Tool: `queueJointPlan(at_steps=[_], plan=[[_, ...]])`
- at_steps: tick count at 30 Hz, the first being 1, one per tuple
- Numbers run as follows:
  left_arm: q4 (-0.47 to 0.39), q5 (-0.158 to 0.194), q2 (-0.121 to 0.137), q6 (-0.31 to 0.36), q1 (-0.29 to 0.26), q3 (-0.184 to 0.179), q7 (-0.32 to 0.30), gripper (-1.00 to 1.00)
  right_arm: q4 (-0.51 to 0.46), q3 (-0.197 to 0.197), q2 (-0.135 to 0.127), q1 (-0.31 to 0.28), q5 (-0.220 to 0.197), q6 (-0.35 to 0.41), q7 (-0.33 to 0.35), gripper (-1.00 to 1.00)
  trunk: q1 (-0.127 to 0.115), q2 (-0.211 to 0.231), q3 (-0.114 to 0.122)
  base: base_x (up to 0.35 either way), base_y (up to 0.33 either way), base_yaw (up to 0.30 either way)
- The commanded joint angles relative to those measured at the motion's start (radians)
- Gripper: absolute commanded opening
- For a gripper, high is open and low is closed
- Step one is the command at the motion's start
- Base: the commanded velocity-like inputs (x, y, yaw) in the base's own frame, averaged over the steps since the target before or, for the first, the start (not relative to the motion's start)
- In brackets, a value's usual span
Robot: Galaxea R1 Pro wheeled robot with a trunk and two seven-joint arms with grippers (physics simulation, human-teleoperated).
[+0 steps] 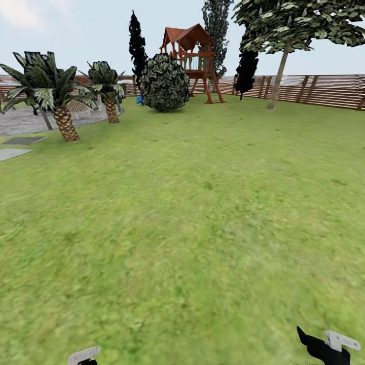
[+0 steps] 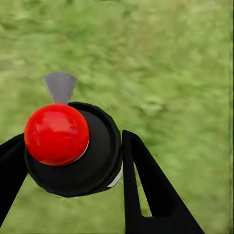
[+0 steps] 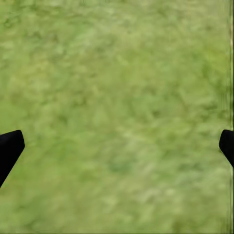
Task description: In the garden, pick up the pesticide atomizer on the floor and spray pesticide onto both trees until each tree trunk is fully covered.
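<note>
In the left wrist view the pesticide atomizer (image 2: 100,161), a dark round body with a red top (image 2: 56,134) and a grey nozzle, sits between the two black fingers of my left gripper (image 2: 73,146), which is shut on it over the grass. My left gripper (image 1: 83,356) and right gripper (image 1: 324,347) peek in at the lower edge of the head view. The right gripper (image 3: 119,144) is open, fingers wide apart, with only lawn between them. One tree stands far off at the back right, its bare leaning trunk (image 1: 278,80) under dark foliage.
Open lawn stretches ahead to a brown slat fence (image 1: 324,91). Two short palms (image 1: 65,119) stand at the left near grey paving and flat stone slabs (image 1: 23,140). A round bush (image 1: 164,82), dark slim cypress-like trees and a wooden play tower (image 1: 195,56) are at the back.
</note>
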Motion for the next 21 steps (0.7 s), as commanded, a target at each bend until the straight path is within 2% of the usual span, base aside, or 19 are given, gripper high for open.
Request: queueJointPlan(at_steps=[1, 13, 21], plan=[[0.0, 0.0, 0.0, 0.0, 0.0, 0.0, 0.001, -1.0, 0.0, 0.0, 0.0, 0.0, 0.0, 0.0, 0.0, 1.0, 0.0, 0.0, 0.0, 0.198, -0.266, -0.267], [0.0, 0.0, 0.0, -0.001, 0.0, 0.0, 0.001, -1.0, 0.0, 0.0, 0.0, 0.0, 0.0, 0.0, 0.0, 1.0, 0.0, 0.0, 0.0, 0.262, -0.22, -0.267], [0.0, 0.0, 0.001, -0.002, 0.0, 0.001, 0.002, -1.0, 0.0, 0.0, 0.0, 0.0, 0.0, 0.0, 0.0, 1.0, 0.0, 0.0, 0.0, 0.305, -0.021, -0.267]])
